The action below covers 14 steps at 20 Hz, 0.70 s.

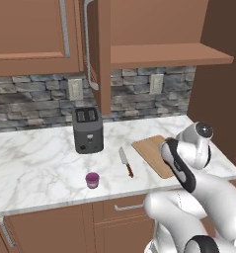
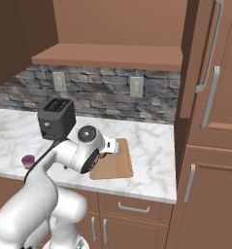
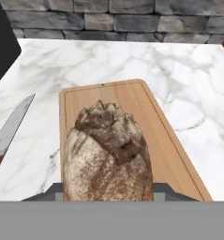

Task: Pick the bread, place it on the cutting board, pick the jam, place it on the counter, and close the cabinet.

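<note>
The bread, a brown crusty lump, sits between the jaws of my gripper, which is shut on it. It hangs just above the near end of the cutting board, a tan wooden rectangle on the counter. In the right base view my hand is over the cutting board. The jam, a small purple jar, stands on the counter near its front edge, left of the board; the jam is well apart from my hand. The cabinet door stands open.
A dark toaster stands at the back of the counter. A knife with a brown handle lies between the jam and the board. A stone backsplash with outlets runs behind. An open wooden shelf hangs above the board.
</note>
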{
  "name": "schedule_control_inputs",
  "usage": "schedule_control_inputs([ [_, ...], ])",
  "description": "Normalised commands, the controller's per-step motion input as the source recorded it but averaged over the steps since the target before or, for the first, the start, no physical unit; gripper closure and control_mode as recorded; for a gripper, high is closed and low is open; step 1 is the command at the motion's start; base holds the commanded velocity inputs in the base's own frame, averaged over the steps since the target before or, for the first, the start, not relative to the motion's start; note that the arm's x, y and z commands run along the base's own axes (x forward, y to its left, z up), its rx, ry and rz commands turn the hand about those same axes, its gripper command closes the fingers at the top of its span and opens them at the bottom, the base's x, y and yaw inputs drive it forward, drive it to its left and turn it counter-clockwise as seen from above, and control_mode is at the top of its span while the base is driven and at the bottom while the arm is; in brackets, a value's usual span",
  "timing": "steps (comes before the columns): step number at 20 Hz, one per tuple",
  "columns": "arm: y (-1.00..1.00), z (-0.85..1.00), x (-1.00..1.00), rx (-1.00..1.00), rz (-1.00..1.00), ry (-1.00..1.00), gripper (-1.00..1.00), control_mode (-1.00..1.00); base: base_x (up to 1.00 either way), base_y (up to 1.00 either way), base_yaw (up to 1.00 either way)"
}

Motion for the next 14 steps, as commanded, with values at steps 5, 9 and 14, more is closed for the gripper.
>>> schedule_control_inputs([
  [5,0.01,-0.20,0.14,0.00,0.00,0.00,1.00,-1.00,0.00,0.00,0.00],
  [9,0.02,-0.22,0.15,0.00,0.00,0.00,1.00,-1.00,0.00,0.00,0.00],
  [14,0.03,-0.20,0.15,0.00,0.00,0.00,1.00,-1.00,0.00,0.00,0.00],
])
